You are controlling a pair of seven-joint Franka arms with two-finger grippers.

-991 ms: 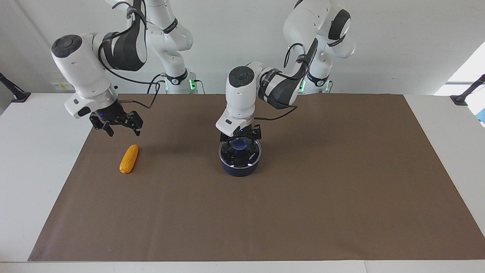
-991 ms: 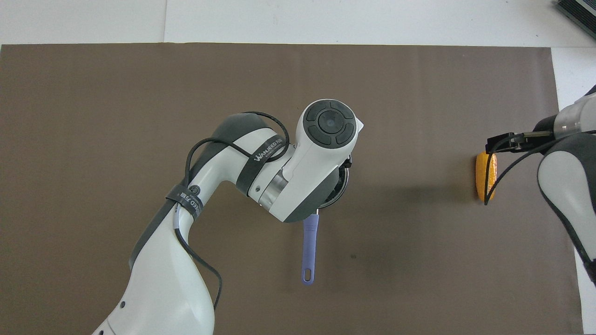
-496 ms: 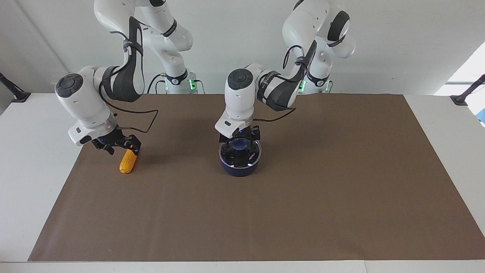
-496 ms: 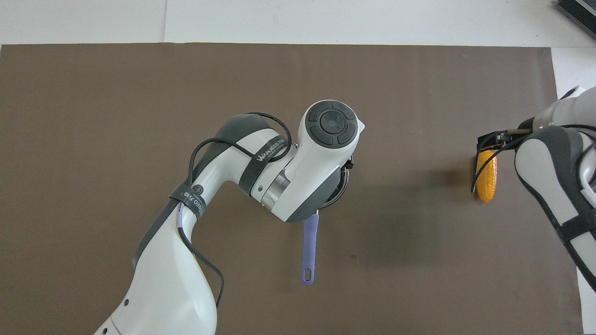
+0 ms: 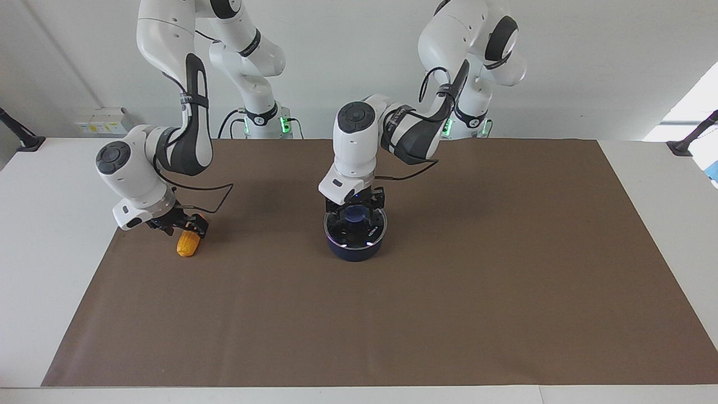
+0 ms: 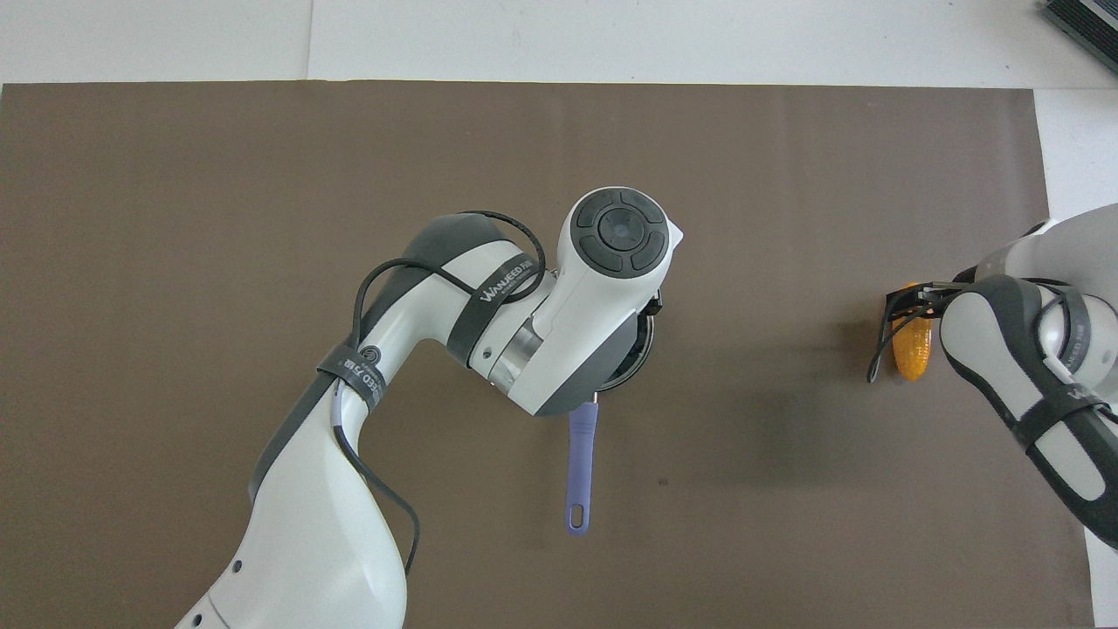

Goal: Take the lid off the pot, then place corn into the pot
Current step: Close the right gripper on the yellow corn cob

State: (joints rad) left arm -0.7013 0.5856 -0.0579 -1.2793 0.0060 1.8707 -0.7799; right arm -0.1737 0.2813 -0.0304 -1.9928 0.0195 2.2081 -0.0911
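Observation:
The dark blue pot point(image 5: 354, 250) stands mid-table with the glass lid point(image 5: 367, 234) on it. Its long blue handle point(image 6: 580, 472) points toward the robots. My left gripper point(image 5: 356, 215) is down on the lid, around the blue knob point(image 5: 356, 214). In the overhead view the left arm hides the lid and most of the pot. The yellow corn point(image 5: 188, 246) point(image 6: 913, 354) lies on the mat toward the right arm's end. My right gripper point(image 5: 178, 228) is low over the corn, open, a finger on each side.
A brown mat point(image 5: 449, 292) covers most of the white table point(image 5: 50, 224). A small box point(image 5: 104, 119) sits at the table's edge by the wall at the right arm's end. Black clamps point(image 5: 25, 140) stand at the corners nearest the robots.
My right gripper has come down from above the mat onto the corn. My left gripper stays on the lid's knob.

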